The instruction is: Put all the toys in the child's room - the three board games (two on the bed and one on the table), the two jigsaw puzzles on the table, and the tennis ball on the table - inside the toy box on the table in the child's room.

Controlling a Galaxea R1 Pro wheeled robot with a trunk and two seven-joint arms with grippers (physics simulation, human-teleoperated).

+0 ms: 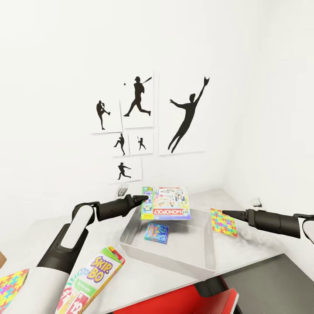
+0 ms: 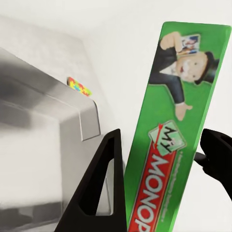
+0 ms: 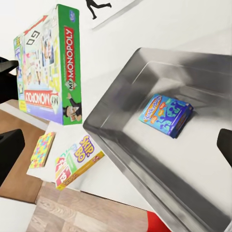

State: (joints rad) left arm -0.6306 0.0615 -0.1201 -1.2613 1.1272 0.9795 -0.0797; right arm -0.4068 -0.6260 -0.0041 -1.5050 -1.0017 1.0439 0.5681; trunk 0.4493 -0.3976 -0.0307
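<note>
The left end effector is clamped on one edge of the Monopoly box, holding it in the air above the far end of the toy box; in the left wrist view the fingers sit on either side of the green box edge. The right end effector hovers beside the toy box, jaws apart, holding nothing. A blue game box lies flat inside the toy box. The Skip-Bo box lies on the worktop near the left arm. One jigsaw puzzle lies just beyond the toy box's right side; another lies at the worktop's near-left edge.
</note>
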